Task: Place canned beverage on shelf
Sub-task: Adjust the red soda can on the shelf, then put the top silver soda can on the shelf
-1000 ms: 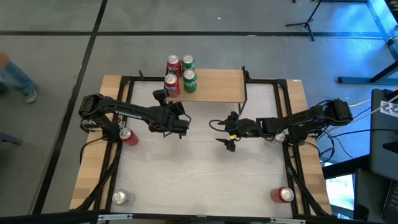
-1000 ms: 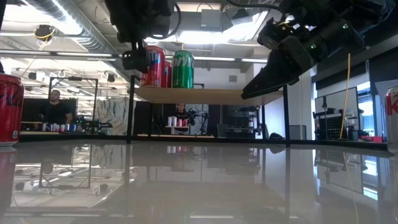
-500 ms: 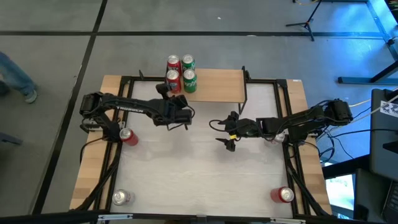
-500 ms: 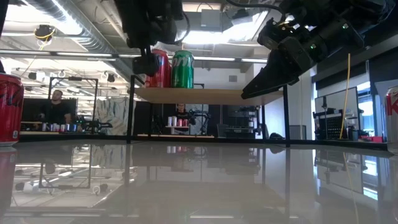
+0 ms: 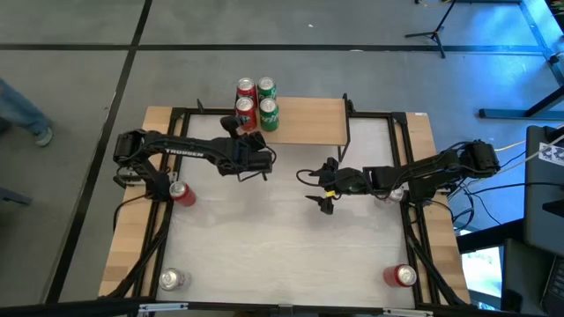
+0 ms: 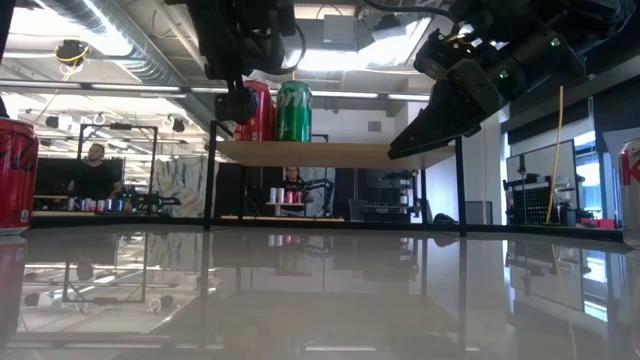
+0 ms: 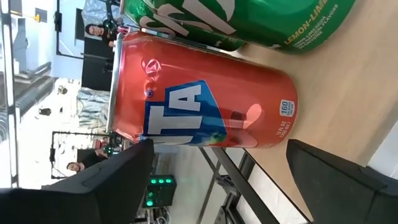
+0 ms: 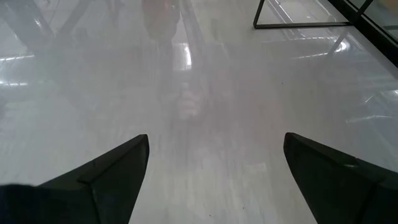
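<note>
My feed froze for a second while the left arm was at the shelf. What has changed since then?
The left pincer nudged the red can slightly on the shelf, beside the green can, in front of the two cans at the back. The can still stands on the board between open fingers, not gripped. The right pincer stayed open over the table's middle; the four cans on the table did not move.

In the left wrist view the green can (image 7: 249, 18) is cut off by the picture's edge, and the red can's (image 7: 199, 99) label shows only the letters "TA". In the low view the left arm hides part of the shelf's (image 6: 330, 153) red can. People (image 6: 95, 175) behind the worktop are small but visible.
</note>
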### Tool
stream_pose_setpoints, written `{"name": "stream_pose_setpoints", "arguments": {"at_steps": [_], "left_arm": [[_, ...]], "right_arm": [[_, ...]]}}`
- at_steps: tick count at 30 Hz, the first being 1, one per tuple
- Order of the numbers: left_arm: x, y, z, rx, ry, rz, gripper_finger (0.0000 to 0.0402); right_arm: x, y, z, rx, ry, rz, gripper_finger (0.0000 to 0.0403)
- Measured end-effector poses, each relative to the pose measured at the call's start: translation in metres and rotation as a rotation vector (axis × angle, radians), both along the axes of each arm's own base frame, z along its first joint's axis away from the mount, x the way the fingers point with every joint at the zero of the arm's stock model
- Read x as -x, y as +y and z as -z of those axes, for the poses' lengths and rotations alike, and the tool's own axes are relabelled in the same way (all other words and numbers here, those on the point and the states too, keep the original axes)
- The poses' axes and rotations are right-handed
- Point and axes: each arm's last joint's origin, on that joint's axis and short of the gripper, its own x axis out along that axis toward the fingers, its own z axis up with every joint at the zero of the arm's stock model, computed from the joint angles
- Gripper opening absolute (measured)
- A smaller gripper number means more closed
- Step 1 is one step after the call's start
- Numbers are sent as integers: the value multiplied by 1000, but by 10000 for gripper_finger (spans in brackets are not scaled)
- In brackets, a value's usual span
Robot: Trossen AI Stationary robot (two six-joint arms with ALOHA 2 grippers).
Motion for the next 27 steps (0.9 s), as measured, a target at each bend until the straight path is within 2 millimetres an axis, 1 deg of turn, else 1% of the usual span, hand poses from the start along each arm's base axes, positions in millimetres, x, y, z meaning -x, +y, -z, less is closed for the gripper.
{"name": "stream_pose_setpoints", "arguments": {"at_steps": [3, 5, 7, 12, 16, 18, 21, 24, 27], "left_arm": [[2, -14, -4, 1, -5, 45, 359], [5, -27, -12, 9, -45, 85, 359], [11, -41, -21, 63, -95, 133, 359], [33, -72, -46, 347, -283, 246, 359], [45, -91, -54, 580, -399, 279, 359], [47, -100, -54, 656, -402, 304, 359], [48, -114, -48, 683, -389, 350, 359], [46, -123, -33, 695, -393, 399, 359], [42, -129, -16, 724, -436, 445, 359]], "right_arm": [[0, 0, 0, 0, 0, 0, 370], [0, 0, 0, 0, 0, 0, 370], [0, 0, 0, 0, 1, 0, 370], [0, 0, 0, -11, 0, -9, 370], [0, 1, 0, -25, -2, -26, 370], [0, 1, 0, -26, -5, -26, 370], [-1, 1, -1, -30, -9, -24, 370], [-1, 1, -1, -30, -10, -24, 370], [-1, 1, -1, -31, -18, -23, 370]]}}
